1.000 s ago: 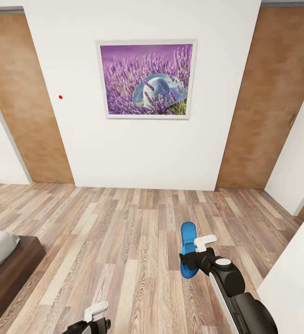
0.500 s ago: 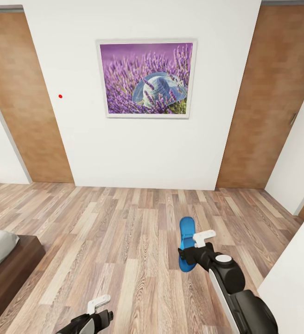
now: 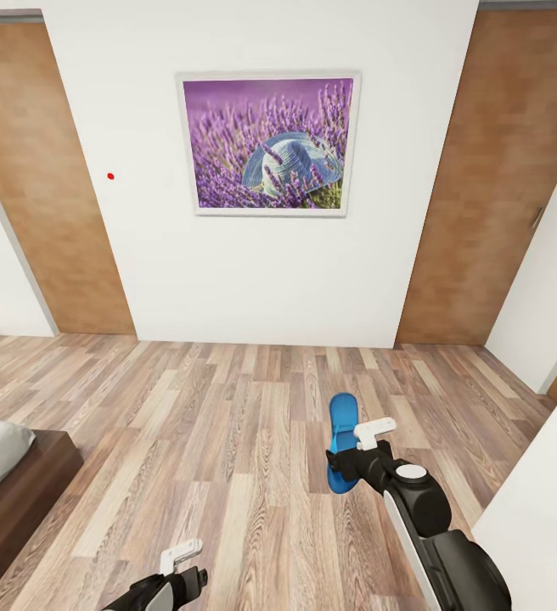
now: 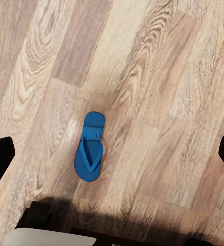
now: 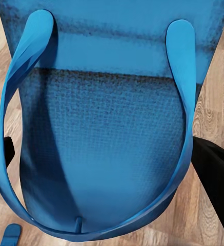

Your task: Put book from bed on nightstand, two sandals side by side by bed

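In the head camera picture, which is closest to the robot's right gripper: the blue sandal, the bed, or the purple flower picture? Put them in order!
Measured from the right gripper:
1. Blue sandal, right at the fingers.
2. Bed, across the floor toward the robot's left.
3. Purple flower picture, up on the far wall.

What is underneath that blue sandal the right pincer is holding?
Below the held sandal lies bare plank floor, with a second sandal on it. The floor directly beneath is covered by the sole.

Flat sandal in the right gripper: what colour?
Bright blue flat sandal, clearest in the right wrist view.
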{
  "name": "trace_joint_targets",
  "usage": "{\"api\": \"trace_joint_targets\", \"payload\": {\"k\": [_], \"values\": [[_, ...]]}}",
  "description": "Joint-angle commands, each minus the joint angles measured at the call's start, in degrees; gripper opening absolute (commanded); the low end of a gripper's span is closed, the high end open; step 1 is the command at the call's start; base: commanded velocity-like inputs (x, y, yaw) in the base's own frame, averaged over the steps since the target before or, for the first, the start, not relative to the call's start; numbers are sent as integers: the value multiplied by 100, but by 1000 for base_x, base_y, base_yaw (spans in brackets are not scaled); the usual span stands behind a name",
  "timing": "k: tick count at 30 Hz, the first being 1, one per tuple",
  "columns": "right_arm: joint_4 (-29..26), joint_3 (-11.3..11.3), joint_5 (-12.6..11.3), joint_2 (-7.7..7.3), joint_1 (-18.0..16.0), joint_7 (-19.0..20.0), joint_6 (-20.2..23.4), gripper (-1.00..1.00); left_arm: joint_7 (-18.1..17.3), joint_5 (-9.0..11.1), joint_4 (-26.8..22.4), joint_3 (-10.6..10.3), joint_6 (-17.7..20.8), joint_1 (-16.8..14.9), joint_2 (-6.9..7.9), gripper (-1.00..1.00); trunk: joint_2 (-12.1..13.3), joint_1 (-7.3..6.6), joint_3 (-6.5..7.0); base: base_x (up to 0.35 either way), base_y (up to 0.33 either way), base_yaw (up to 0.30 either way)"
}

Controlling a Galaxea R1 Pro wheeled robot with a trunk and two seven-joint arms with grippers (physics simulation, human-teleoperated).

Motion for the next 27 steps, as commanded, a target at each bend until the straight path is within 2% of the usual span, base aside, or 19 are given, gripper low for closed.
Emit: {"api": "trace_joint_targets", "payload": {"k": [1,9,12,16,27], "values": [[-6,-3,41,1,-4,40,28,-100,6,-23,-14,18,31,-3,-5,100,-4,0,-6,0,0,0],[-6,-2,42,1,0,38,28,-100,6,-23,-14,17,32,12,-5,100,-4,0,-6,0,0,0],[92,23,42,60,35,47,29,-100,7,-17,11,16,72,-22,93,100,-4,0,-6,0,0,0],[211,37,43,91,52,54,29,-100,13,-15,21,16,90,-40,147,100,-4,0,-6,0,0,0],[246,43,39,105,59,58,29,-100,30,-7,16,16,90,-50,168,100,-4,0,-6,0,0,0]]}}
